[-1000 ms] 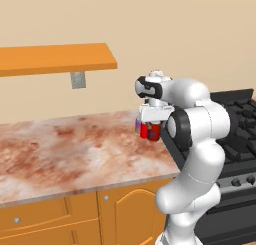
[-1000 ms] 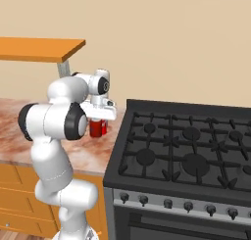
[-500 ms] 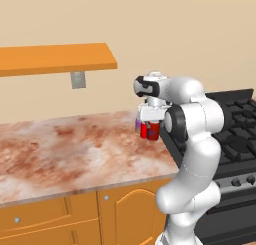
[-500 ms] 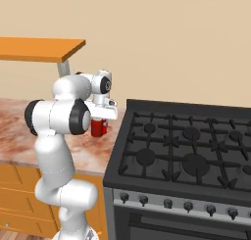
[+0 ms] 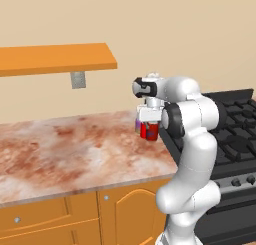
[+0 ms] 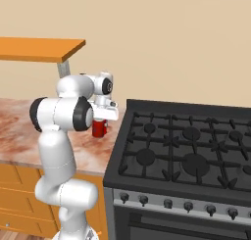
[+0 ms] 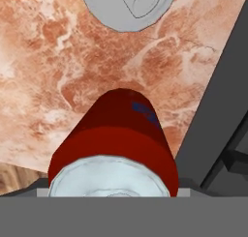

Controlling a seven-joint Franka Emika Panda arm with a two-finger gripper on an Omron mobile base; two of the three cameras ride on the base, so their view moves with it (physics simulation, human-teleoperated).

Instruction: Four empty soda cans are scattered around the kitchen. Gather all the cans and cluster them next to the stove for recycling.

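Observation:
My gripper [image 5: 149,124] is shut on a red soda can [image 5: 150,132], holding it upright just over the marble counter [image 5: 65,149] at the stove's left edge. A bright red soda can stands right behind it, with a purple one farther back, partly hidden. In the right base view the red soda can [image 6: 99,129] hangs under the hand [image 6: 104,111], close to the stove [image 6: 186,151]. Looking down from the hand, the red soda can [image 7: 118,139] sits between the jaws. A second soda can's silvery top [image 7: 128,6] shows beyond it, and the stove's dark edge [image 7: 218,120] runs along the right.
An orange wall shelf [image 5: 55,59] on a grey bracket [image 5: 77,80] hangs above the counter to the left. Orange cabinet doors [image 5: 125,211] run below the counter. The stove's black grates [image 6: 196,143] and knob row [image 6: 186,204] lie to the right.
The arm's elbow has shifted a little. The red can stays in the gripper at almost the same spot beside the stove.

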